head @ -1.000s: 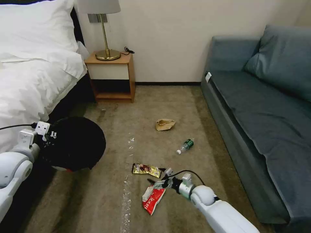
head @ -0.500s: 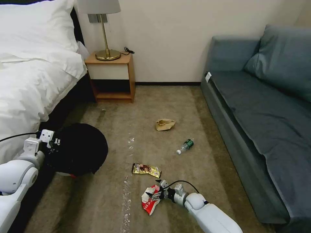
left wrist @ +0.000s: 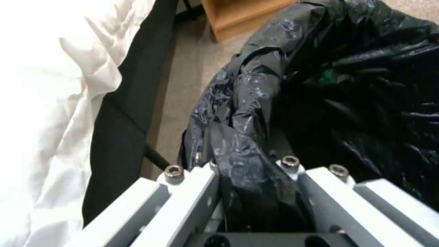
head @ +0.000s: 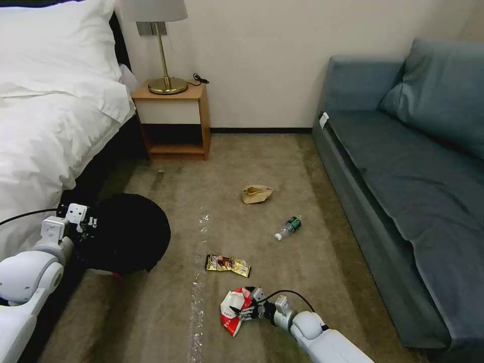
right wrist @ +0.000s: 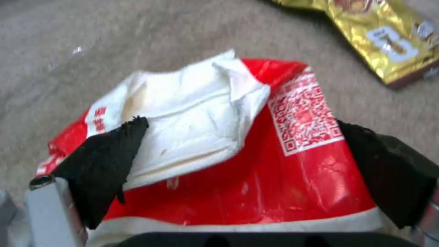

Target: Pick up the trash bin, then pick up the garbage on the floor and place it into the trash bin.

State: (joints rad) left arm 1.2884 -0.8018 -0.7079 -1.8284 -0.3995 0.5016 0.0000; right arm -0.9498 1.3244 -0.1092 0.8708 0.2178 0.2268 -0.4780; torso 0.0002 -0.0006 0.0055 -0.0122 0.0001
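At the left, beside the bed point(head: 45, 126), the left gripper point(head: 83, 222) pinches the bag-covered rim of the bin point(head: 126, 232), fingers point(left wrist: 183, 192) pressed on the black plastic and the bin's mouth lying just beyond them. At the right the right gripper point(head: 243, 310) is down on the floor point(head: 282, 166), its fingers point(right wrist: 107, 151) spread to either side of the red wrapper point(head: 232, 315). The wrapper lies flat between the pads with its length running crosswise; the gold wrapper point(head: 227, 264) lies just ahead, apart, so I judge closing would catch only the red one.

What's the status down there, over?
Left pincer clamped on bin liner. Right pincer open, straddling red wrapper on carpet. Gold wrapper close by; nothing blocking.
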